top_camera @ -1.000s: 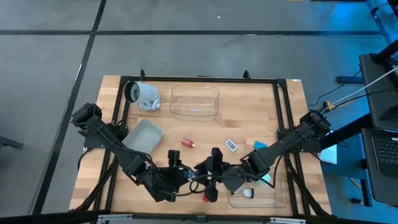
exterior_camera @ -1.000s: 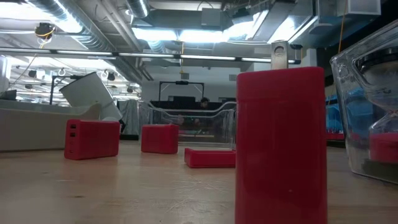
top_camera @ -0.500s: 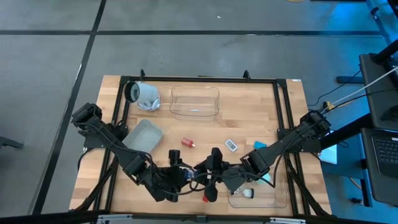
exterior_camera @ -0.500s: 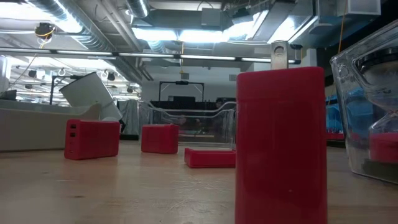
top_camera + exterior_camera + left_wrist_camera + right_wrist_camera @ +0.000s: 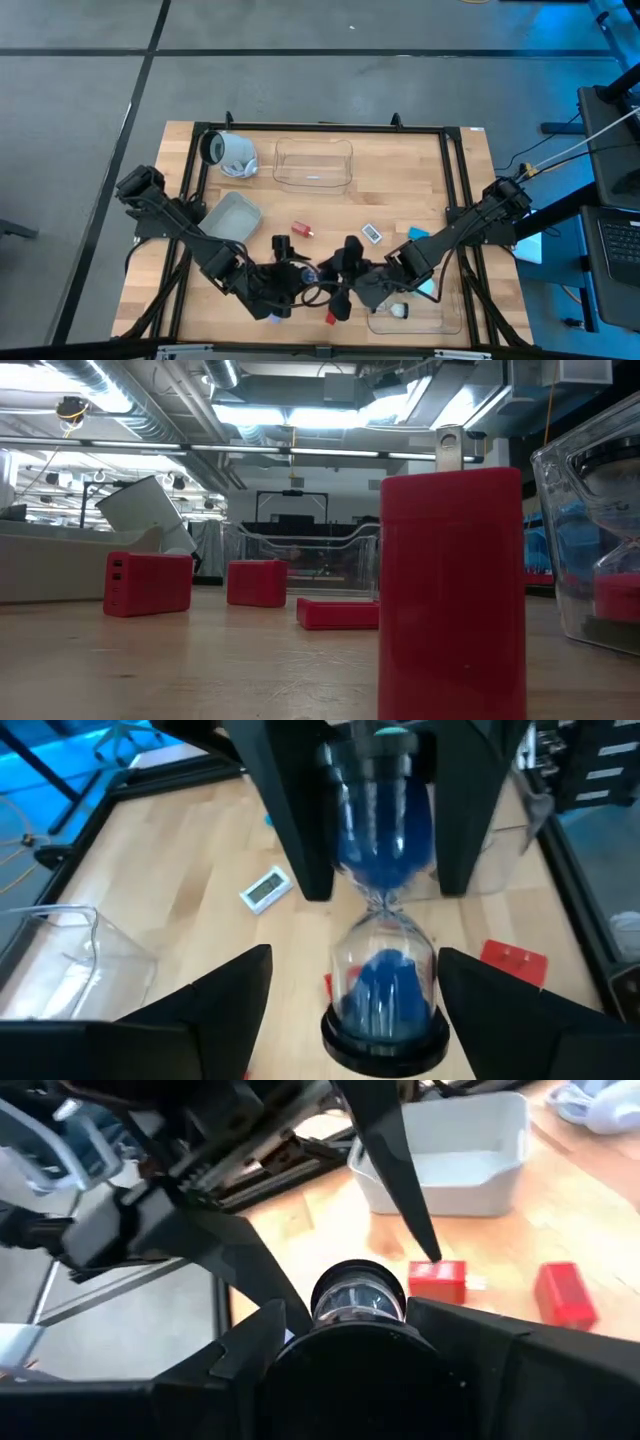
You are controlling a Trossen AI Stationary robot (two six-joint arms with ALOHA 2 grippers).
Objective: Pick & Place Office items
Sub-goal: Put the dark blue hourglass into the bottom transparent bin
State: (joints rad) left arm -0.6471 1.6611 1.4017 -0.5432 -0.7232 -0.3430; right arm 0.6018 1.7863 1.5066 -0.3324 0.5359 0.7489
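An hourglass (image 5: 383,975) with blue sand, a black cap at one end and a black cap at the other, sits in the air between my two grippers near the table's near edge. My right gripper (image 5: 342,270) is shut on it. My left gripper (image 5: 355,960) is open, with one finger on each side of the bulb by one black cap (image 5: 385,1038) and a gap on both sides. Red blocks (image 5: 302,230), a white rectangular piece (image 5: 372,233) and a teal piece (image 5: 417,233) lie on the table beyond the grippers. A red piece (image 5: 330,318) lies by the near edge. My right gripper pinches the hourglass between its two fingers (image 5: 300,830) at the bulb next to the other black cap (image 5: 385,840). The hourglass points out from these fingers toward my left gripper. It is lifted clear, with the table showing behind it.
A clear tray (image 5: 313,163) and a white-grey cylinder (image 5: 230,152) stand near the far edge. A grey-white tray (image 5: 232,217) sits at the left, and a clear tray (image 5: 415,320) with small pieces sits at the near right. A red cylinder (image 5: 450,590) stands close to the low camera.
My left gripper has edged toward the table's far edge. The right gripper and the hourglass have moved slightly lower.
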